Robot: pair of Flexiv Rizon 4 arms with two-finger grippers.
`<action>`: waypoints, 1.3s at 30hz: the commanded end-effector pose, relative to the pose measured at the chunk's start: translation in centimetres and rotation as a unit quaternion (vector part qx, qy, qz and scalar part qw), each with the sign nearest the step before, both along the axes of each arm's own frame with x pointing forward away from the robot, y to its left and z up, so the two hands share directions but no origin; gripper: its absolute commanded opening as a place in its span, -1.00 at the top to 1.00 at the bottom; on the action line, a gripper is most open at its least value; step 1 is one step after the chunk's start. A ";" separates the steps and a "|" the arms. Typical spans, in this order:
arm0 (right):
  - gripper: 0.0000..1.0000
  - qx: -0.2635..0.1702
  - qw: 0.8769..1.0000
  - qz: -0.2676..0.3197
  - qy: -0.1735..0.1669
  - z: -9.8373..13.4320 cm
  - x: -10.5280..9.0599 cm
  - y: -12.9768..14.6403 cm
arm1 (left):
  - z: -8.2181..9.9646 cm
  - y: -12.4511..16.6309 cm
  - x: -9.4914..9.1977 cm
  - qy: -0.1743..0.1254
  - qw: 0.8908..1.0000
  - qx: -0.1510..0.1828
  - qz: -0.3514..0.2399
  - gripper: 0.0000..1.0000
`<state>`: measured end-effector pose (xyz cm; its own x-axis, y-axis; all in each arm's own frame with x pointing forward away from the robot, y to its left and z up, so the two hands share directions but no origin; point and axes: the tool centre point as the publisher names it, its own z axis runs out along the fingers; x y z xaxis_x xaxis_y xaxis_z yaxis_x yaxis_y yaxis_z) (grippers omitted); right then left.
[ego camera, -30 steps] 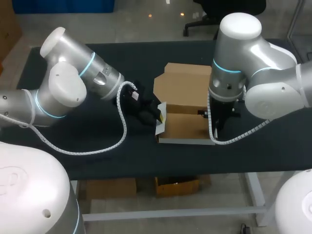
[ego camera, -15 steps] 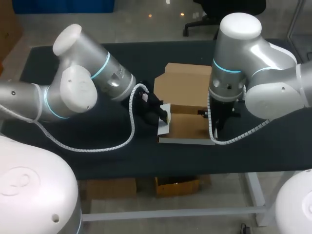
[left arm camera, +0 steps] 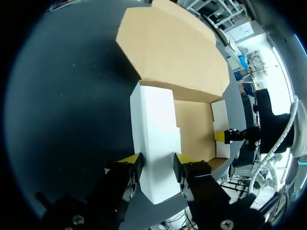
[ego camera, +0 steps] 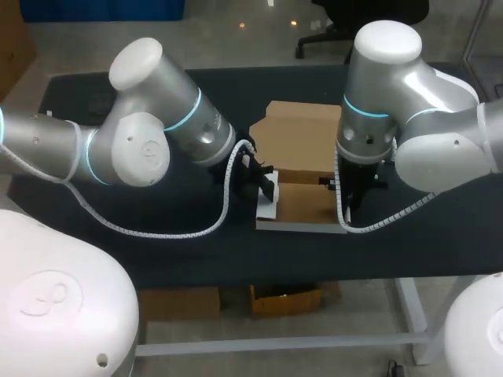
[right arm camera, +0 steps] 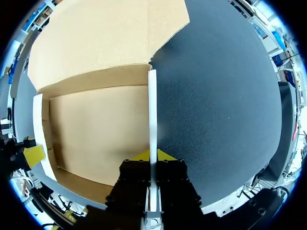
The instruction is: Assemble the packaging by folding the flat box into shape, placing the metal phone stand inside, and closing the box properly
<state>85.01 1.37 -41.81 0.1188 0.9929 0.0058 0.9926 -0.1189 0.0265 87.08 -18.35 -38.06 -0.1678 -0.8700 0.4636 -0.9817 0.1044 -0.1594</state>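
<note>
- Head view shows the cardboard box (ego camera: pixel 302 203) lying open on the dark table (ego camera: pixel 409 243). It sits between the two arms' fingers, and its lid panel (ego camera: pixel 295 137) is spread flat beyond them.
- The left gripper (left arm camera: pixel 157 165) pinches the box's white left side flap (left arm camera: pixel 153 124) from both faces. The flap runs straight ahead from between the yellow tips. This hold looks meant to raise that wall to upright.
- The right gripper (right arm camera: pixel 153 155) has its fingers pressed onto the thin right side wall (right arm camera: pixel 152 110). The wall is seen edge-on between the tips and stands upright ahead of them. The brown floor of the box lies just beside it, toward the other arm.
- Gripping opposite walls at once probably serves to hold the tray square, with each arm bracing the cardboard against the other's pull.
- Folding seems partway done: two walls are in hand and the lid is still open.
- No metal phone stand shows in any view, so placing it and closing the box appear not yet begun.
</note>
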 end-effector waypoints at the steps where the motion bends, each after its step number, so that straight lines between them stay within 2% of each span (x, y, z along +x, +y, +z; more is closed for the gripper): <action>1: 1.00 0.000 1.000 0.000 0.000 0.0 0.0 0.1 | -0.5 -0.8 0.5 -0.013 0.998 0.062 0.017 0.18; 7: 1.00 0.000 1.000 0.000 0.000 0.0 0.0 0.1 | -0.9 -0.7 1.3 -0.012 0.996 0.083 0.030 0.24; 15: 1.00 0.000 1.000 0.000 0.000 0.0 0.0 0.1 | -1.9 0.1 2.7 0.014 0.993 0.102 0.050 0.33; 26: 1.00 0.000 1.000 0.000 0.000 0.0 0.0 0.1 | -2.6 1.0 3.5 0.019 0.988 0.135 0.074 0.76; 39: 1.00 0.000 1.000 0.000 0.000 0.0 0.0 0.1 | -2.9 1.6 2.8 0.019 0.983 0.159 0.086 0.76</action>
<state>85.05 1.48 -41.74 0.1182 0.9930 0.0070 0.9926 -0.1184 0.0277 90.07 -16.72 -40.88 -0.0012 -0.9757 0.2193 -0.9942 -0.0225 -0.1054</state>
